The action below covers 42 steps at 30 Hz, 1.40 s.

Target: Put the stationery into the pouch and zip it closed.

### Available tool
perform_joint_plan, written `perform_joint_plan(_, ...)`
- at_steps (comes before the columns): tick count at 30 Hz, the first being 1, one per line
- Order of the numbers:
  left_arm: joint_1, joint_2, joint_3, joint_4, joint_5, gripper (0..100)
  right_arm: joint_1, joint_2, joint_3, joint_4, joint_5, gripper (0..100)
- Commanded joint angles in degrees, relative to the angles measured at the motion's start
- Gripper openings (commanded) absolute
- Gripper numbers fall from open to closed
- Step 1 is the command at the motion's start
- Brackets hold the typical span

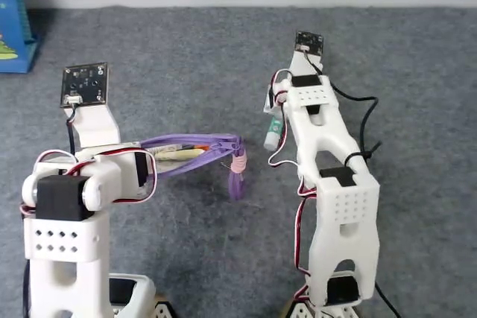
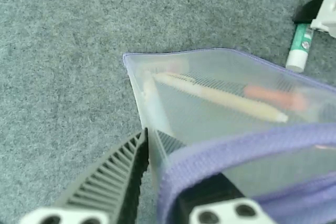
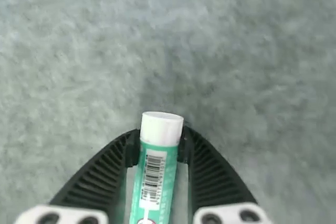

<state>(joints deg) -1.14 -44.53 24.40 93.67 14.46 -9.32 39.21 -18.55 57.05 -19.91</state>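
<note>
My left gripper [image 1: 151,160] is shut on the near edge of a translucent pouch [image 1: 195,150] with a purple zip band, holding it up over the grey carpet. Seen from the left wrist, the pouch [image 2: 220,114] holds a cream pen [image 2: 220,98] and an orange pen [image 2: 273,96], and one ribbed finger [image 2: 123,174] presses against its corner. My right gripper [image 3: 159,145] is shut on a green and white glue stick [image 3: 155,166], which lies on the carpet. In the high view the glue stick [image 1: 274,133] lies a short way right of the pouch's open end.
A purple strap with a pink loop [image 1: 237,170] dangles from the pouch's right end. A blue box [image 1: 15,31] stands at the far left by the white wall. Grey carpet [image 1: 186,57] covers the whole work surface.
</note>
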Motion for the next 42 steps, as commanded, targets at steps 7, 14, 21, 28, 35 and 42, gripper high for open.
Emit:
perform_joint_plan(7, 0.18, 0.35, -0.13, -0.26, 0.44, 1, 2.77, -21.05, -1.23, 25.63, 0.35, 0.8)
perform_joint_plan(14, 0.18, 0.35, -0.13, -0.26, 0.44, 1, 2.59, -37.32, -1.14, 40.84, 0.26, 0.8)
perform_joint_plan(21, 0.18, 0.35, -0.13, -0.26, 0.44, 1, 2.42, -53.32, 4.75, 45.67, 0.53, 0.8)
perform_joint_plan(28, 0.18, 0.35, -0.04, -0.26, 0.44, 1, -5.67, -76.44, 25.67, 42.07, 0.53, 0.8)
perform_joint_plan(35, 0.18, 0.35, -0.04, -0.26, 0.44, 1, -13.93, -99.3, 40.97, 28.88, 0.53, 0.8)
perform_joint_plan(42, 0.18, 0.35, -0.04, -0.26, 0.44, 1, -24.04, -115.03, 51.87, 10.95, 0.62, 0.8)
